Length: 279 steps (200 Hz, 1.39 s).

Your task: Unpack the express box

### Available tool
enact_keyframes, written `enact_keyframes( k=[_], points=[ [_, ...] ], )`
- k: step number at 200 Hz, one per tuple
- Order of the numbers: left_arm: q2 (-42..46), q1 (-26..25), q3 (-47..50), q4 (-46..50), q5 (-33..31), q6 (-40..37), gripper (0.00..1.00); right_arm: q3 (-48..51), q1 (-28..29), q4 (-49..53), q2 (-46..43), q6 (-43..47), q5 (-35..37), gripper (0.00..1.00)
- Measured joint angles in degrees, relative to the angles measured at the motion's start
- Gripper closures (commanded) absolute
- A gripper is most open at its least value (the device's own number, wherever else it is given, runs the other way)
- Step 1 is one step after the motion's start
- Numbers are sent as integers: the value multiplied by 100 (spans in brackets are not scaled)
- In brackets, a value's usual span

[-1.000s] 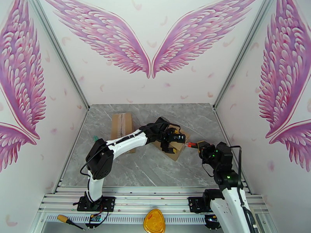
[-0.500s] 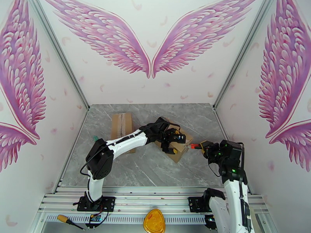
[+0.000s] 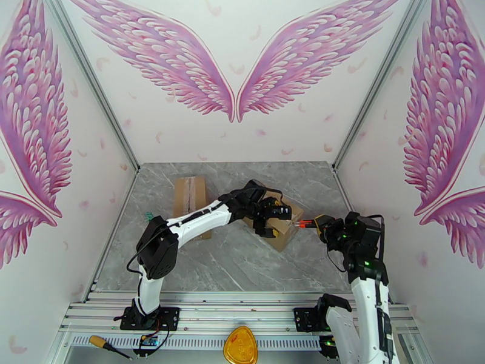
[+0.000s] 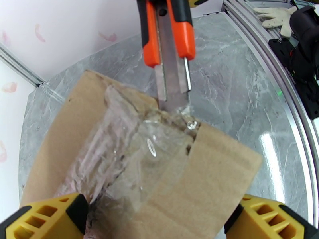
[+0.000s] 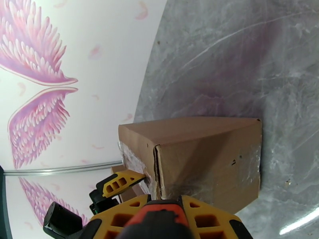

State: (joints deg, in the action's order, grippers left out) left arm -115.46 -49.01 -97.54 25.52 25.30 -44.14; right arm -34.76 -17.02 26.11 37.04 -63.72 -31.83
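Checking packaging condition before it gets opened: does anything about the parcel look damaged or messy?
Yes. The clear tape along the brown cardboard box top seam is wrinkled and bunched rather than flat, and the cardboard edge is torn ragged beside where the orange utility knife blade meets it.

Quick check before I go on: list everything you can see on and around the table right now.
Taped brown cardboard box: one, table centre, tape wrinkled, seam split at the blade.
Flat brown cardboard box: one, far left.
Orange-and-black utility knife: one, blade at the taped seam.
Yellow-handled screwdriver: one, near rail, left.
Yellow rounded object: one, near rail, centre.
White glove: one, beside rail.
Grey marble table: one.
Left gripper: open, straddling the taped box.
Right gripper: shut on the knife.
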Motion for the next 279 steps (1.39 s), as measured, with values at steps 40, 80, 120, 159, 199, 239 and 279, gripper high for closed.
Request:
enact_keyframes(
  k=[40,80,120,159,199,239,279],
  points=[
    [-138,-111,-107,162,-116,175,8,881,400,-341,-1360,-446,925,100],
    [-304,-251,-302,181,-262,439,9,1469,494,-343,-2452,-824,1585,100],
    [-470,-354,-605,245,-695,850,9,1672,595,-179,-3130,-1104,1945,100],
    [-745,2,-925,-52,-1873,1440,9,1764,765,201,-3418,-1274,1633,100],
    [-713,111,-809,-127,-2173,1425,7,1707,772,463,-3383,-1137,1843,100],
    [-409,96,-627,-35,-2164,1513,1,1432,776,31,-2138,-636,1967,100],
    [85,295,-627,98,-2063,2369,1,293,1390,-92,-11,621,2352,100]
  ],
)
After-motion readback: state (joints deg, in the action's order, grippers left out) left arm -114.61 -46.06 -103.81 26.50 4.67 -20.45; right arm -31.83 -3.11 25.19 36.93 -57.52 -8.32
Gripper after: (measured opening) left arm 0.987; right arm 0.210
